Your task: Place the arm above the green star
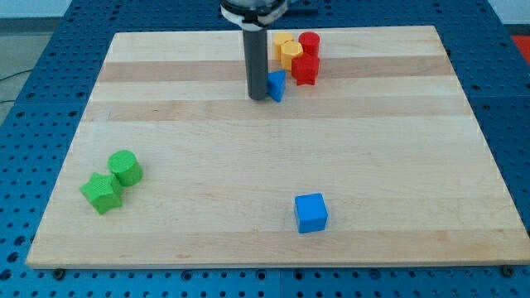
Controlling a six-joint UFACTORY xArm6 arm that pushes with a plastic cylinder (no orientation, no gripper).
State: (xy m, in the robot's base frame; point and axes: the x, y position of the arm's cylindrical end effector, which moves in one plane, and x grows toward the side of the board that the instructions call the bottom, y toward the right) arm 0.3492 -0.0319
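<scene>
Green star (101, 192) sits at the board's (207, 240) lower left, touching the green cylinder (125, 167). My tip (260, 98) rests against the small blue block (277, 84); no pincer is fitted.

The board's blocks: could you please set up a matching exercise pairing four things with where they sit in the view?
1. green star
2. blue cube
3. red cylinder
4. my tip

a. bottom, right of centre
b. top, touching the small blue block's left side
c. lower left, against the green cylinder
d. top, rightmost of the cluster

Pairs: 1-c, 2-a, 3-d, 4-b
</scene>
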